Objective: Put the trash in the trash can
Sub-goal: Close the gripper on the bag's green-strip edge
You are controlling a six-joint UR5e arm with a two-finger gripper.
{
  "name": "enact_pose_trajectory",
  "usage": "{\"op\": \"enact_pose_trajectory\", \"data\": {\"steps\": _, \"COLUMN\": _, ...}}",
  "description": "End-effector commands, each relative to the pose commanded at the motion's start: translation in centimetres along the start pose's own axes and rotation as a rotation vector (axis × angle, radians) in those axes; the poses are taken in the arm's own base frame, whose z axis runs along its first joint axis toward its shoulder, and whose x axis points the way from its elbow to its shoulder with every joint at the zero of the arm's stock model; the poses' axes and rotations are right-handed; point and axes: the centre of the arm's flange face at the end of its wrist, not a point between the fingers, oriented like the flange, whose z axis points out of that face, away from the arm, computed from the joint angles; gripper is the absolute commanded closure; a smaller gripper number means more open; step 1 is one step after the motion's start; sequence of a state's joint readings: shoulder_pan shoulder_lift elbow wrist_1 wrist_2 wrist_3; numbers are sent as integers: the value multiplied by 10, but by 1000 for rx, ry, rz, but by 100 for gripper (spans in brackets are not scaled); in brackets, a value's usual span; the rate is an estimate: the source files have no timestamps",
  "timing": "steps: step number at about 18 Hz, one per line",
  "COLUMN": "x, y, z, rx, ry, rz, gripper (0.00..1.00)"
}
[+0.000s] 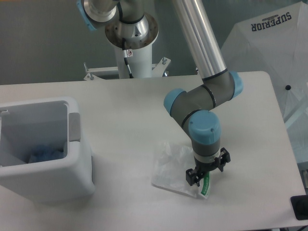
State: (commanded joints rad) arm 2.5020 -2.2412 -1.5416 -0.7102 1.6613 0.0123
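Something bluish is already lying inside the trash can [77,159] at the left, while the gripper [206,174], fingers spread apart, is lowering toward the wrapper [173,168] waiting on the table [120,110].

Grey wall [43,43] behind a white table [120,110], evenly lit.

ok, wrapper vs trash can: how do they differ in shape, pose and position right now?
The wrapper is flat, crinkled and see-through white with a green edge strip; the trash can is boxy, thick-walled and opaque white with a grey side panel. The wrapper lies low on the table under the tool; the trash can stands upright at the left edge, away from the tool. The trash can is far bulkier than the wrapper. Both are whitish plastic.
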Motion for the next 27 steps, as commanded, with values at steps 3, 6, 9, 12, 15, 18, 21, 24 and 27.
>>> {"op": "enact_pose_trajectory", "data": {"steps": 3, "x": 6, "y": 2, "z": 0, "rx": -1, "ry": 2, "rz": -3, "gripper": 0}}
{"op": "enact_pose_trajectory", "data": {"steps": 6, "x": 7, "y": 3, "z": 3, "rx": -7, "ry": 1, "rz": -3, "gripper": 0}}
{"op": "enact_pose_trajectory", "data": {"steps": 9, "x": 6, "y": 3, "z": 10, "rx": -14, "ry": -10, "rz": 1, "gripper": 3}}
{"op": "enact_pose_trajectory", "data": {"steps": 12, "x": 5, "y": 1, "z": 10, "rx": -12, "ry": -7, "rz": 9, "gripper": 25}}
{"op": "enact_pose_trajectory", "data": {"steps": 15, "x": 3, "y": -1, "z": 8, "rx": -7, "ry": -8, "rz": 8, "gripper": 45}}
{"op": "enact_pose_trajectory", "data": {"steps": 18, "x": 3, "y": -3, "z": 6, "rx": -3, "ry": -1, "rz": 6, "gripper": 73}}
{"op": "enact_pose_trajectory", "data": {"steps": 21, "x": 3, "y": -3, "z": 5, "rx": -1, "ry": 1, "rz": 8, "gripper": 95}}
{"op": "enact_pose_trajectory", "data": {"steps": 24, "x": 3, "y": 1, "z": 4, "rx": -4, "ry": 2, "rz": 10, "gripper": 100}}
{"op": "enact_pose_trajectory", "data": {"steps": 27, "x": 1, "y": 0, "z": 0, "rx": 2, "ry": 3, "rz": 8, "gripper": 100}}
